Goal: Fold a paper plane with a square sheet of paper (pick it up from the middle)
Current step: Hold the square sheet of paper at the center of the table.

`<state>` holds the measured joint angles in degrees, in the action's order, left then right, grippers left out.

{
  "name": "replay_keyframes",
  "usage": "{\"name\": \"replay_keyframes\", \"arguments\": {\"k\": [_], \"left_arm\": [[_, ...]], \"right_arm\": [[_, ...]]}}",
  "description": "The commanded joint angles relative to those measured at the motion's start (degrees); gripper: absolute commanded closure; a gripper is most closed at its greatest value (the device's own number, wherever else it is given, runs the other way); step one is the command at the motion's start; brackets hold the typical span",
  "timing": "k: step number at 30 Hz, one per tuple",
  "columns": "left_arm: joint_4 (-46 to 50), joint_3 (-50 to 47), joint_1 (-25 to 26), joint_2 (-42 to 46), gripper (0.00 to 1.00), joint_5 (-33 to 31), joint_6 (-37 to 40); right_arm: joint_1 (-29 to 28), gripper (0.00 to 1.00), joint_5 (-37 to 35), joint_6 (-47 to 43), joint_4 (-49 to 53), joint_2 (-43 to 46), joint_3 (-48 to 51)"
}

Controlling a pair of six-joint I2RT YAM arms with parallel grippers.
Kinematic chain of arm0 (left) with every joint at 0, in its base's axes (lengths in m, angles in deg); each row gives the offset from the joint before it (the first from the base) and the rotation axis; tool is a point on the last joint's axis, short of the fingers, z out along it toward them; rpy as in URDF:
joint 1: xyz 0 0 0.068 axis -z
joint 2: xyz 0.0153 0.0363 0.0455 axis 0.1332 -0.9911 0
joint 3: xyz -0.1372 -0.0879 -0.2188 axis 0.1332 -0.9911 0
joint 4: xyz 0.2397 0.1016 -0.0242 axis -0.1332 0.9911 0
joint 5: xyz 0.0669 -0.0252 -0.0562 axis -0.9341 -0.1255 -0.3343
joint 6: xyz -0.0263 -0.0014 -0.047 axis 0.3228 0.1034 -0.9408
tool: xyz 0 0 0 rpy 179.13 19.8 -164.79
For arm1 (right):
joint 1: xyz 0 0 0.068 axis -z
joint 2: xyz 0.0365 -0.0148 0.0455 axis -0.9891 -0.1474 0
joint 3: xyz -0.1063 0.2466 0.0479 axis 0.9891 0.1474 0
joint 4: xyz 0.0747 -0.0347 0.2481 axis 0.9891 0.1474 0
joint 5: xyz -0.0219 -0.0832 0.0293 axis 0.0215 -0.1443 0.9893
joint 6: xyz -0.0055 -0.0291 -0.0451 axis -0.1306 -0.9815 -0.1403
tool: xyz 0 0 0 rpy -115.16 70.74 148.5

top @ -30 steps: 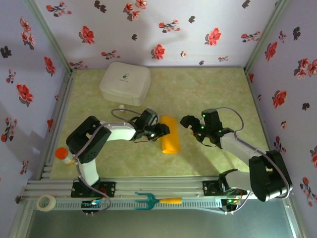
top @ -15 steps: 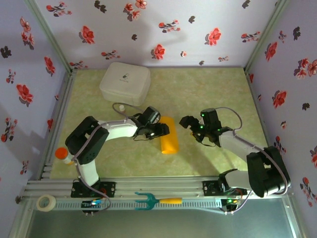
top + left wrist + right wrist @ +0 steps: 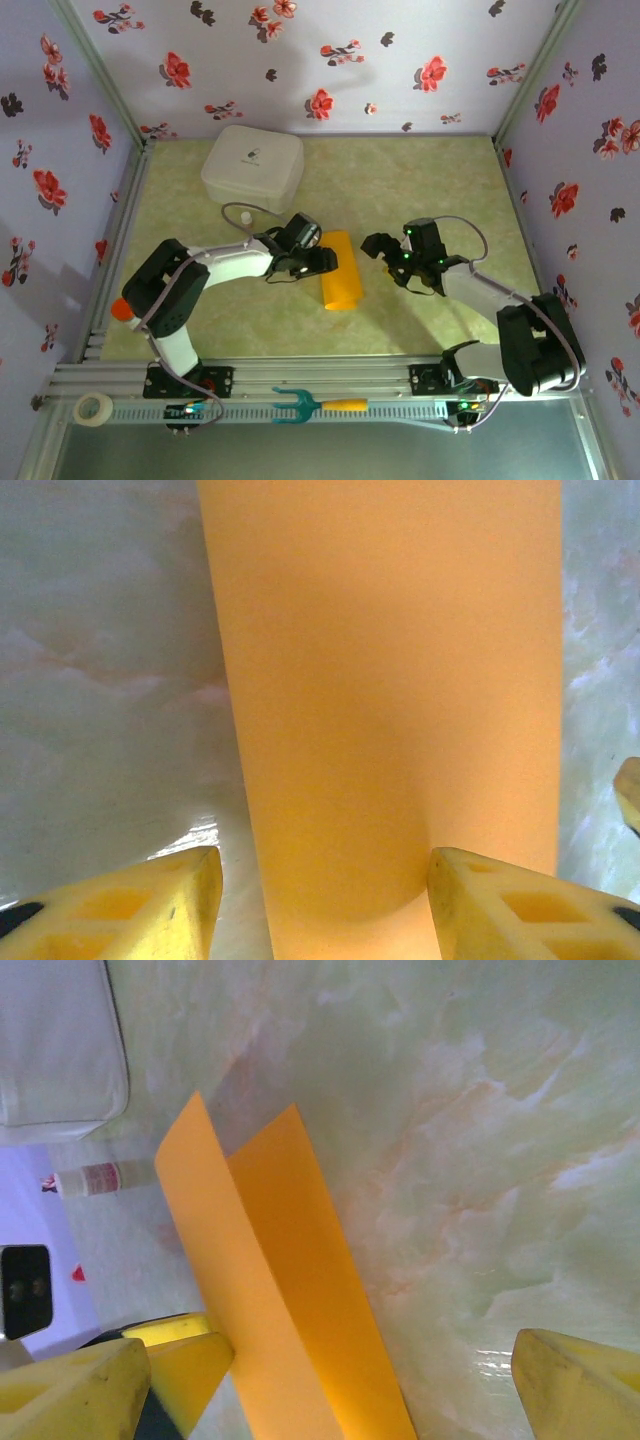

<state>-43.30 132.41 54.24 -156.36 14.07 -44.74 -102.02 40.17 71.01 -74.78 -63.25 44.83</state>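
Lying near the middle of the table (image 3: 430, 190), the paper (image 3: 342, 275) appears in the top view as a narrow folded strip running from far to near. The left gripper (image 3: 328, 262) sits at the strip's left long edge, about mid-length. Contact cannot be told from this view. The right gripper (image 3: 383, 260) stands to the right of the strip, near but apart, with its jaws spread wide and nothing between them. A box (image 3: 252, 165) rests at the far left, well apart from the paper.

Left wrist view: the paper (image 3: 390, 700) runs from the bottom edge to the top, directly ahead of the left gripper (image 3: 323, 880). The jaws stand partly apart. One finger (image 3: 140, 905) is separated from the paper by bare table. The other finger (image 3: 520, 905) overlaps the paper's edge; whether it presses down cannot be told. The paper is not clamped.

Right wrist view: the paper (image 3: 290, 1290) lies flat on the table, folded lengthwise, with one flap (image 3: 195, 1190) raised. The right gripper (image 3: 330, 1360) is wide open beside the paper's right edge, its fingers (image 3: 580, 1385) clear of it. A finger of the left gripper (image 3: 190, 1355) sits against the paper's left edge.
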Motion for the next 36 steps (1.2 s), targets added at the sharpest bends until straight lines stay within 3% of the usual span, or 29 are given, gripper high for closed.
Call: {"name": "replay_keyframes", "arguments": {"k": [1,23,36], "left_arm": [[1.9,-0.4,-0.7,0.3,0.43,0.1,2.0],[6.1,1.4,-1.1,-2.5,0.44,1.5,4.7],[7.3,2.3,-1.1,-3.9,0.45,0.9,5.2]], "right_arm": [[0.3,0.06,0.9,0.3,-1.3,1.9,0.6],[0.3,0.06,1.1,1.0,-1.8,1.4,1.0],[-0.2,0.15,2.4,2.4,-4.9,-1.4,1.3]]}}
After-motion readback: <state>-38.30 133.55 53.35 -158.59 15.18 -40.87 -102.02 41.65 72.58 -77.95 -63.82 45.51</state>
